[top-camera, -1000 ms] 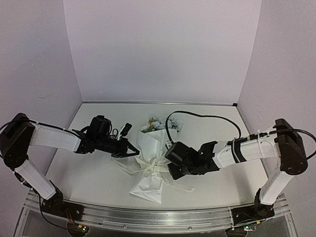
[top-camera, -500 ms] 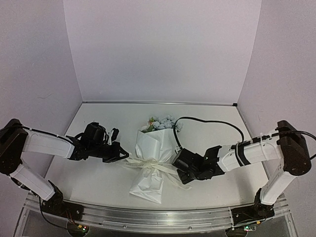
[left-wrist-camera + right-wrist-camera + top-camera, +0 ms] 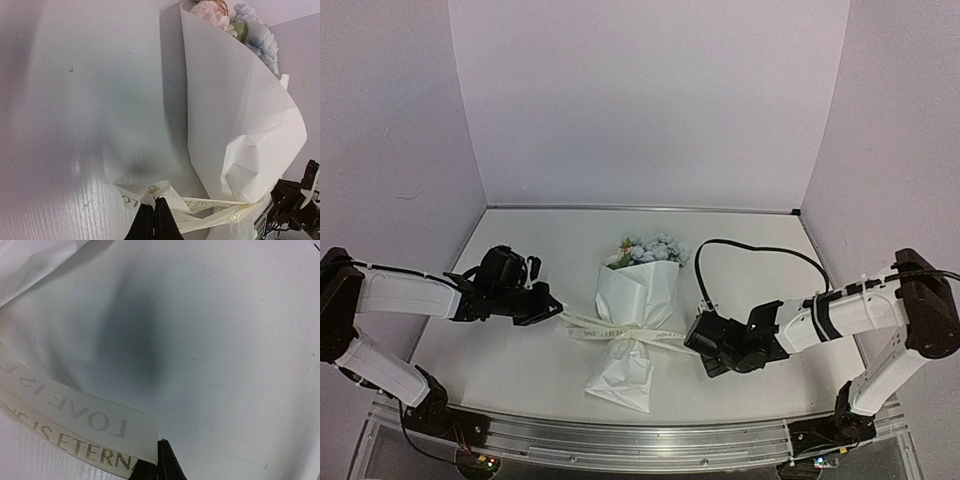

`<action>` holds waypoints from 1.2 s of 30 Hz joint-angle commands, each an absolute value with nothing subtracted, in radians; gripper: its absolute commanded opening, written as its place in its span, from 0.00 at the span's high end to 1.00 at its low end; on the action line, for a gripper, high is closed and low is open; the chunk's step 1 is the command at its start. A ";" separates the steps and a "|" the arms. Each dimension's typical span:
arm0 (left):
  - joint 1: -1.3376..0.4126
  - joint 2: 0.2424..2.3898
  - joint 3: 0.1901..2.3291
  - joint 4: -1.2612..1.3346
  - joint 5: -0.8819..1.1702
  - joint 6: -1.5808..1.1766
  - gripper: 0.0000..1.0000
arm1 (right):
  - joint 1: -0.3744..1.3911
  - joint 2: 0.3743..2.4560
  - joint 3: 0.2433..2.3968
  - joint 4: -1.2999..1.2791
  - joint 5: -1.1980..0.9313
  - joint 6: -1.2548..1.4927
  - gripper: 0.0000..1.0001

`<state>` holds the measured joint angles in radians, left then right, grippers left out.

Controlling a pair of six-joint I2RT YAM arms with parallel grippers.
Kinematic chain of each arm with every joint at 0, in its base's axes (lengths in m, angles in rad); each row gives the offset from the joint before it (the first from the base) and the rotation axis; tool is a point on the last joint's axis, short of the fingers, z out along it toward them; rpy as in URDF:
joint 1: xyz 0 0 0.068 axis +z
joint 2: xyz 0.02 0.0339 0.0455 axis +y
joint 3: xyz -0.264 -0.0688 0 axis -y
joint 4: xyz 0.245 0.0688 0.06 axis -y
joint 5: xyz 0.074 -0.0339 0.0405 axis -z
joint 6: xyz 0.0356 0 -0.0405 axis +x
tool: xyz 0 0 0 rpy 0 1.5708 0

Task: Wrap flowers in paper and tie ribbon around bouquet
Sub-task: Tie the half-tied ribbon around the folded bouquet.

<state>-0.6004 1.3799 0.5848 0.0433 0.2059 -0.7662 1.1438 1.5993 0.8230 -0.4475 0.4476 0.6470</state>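
Ribbon crosses the pinched waist of the bouquet, which lies mid-table, a little toward the near edge. Its blooms point at the far edge and the tail of the cone points toward the near edge. The flowers show pale blue and white out of the wide end of the paper.

At the waist the strip is gathered into what looks like a knot, with one tail drawn out straight to each side. The wrapping therefore looks done, and the step in hand reads as tightening the tie.

The left gripper has its jaws pressed together on the left tail, just left of the bouquet. The left wrist view shows the printed strip bunched at its tips. The right gripper is likewise clamped on the right tail, just right of the waist, with the lettered strip entering its closed tips in the right wrist view.

The next move, as I judge it, calls for an even outward pull from both sides, low over the table. That should cinch the knot without dragging the bouquet sideways or crushing the paper. Whether a second knot is needed cannot be told from here.
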 commanded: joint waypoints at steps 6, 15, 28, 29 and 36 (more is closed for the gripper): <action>-0.438 1.355 0.524 0.017 0.230 -0.777 1.00 | 1.161 1.565 0.777 -0.580 0.559 0.733 1.00; -0.332 1.357 0.501 0.020 0.304 -0.760 1.00 | 1.166 1.557 0.753 -0.607 0.602 0.768 1.00; -0.179 1.330 0.477 0.006 0.380 -0.742 1.00 | 1.191 1.448 0.678 -0.629 0.608 0.878 1.00; -0.176 1.323 0.472 0.006 0.380 -0.743 1.00 | 1.196 1.448 0.675 -0.632 0.608 0.889 1.00; -0.169 1.307 0.457 -0.015 0.387 -0.755 1.00 | 1.198 1.470 0.636 -0.627 0.585 0.976 1.00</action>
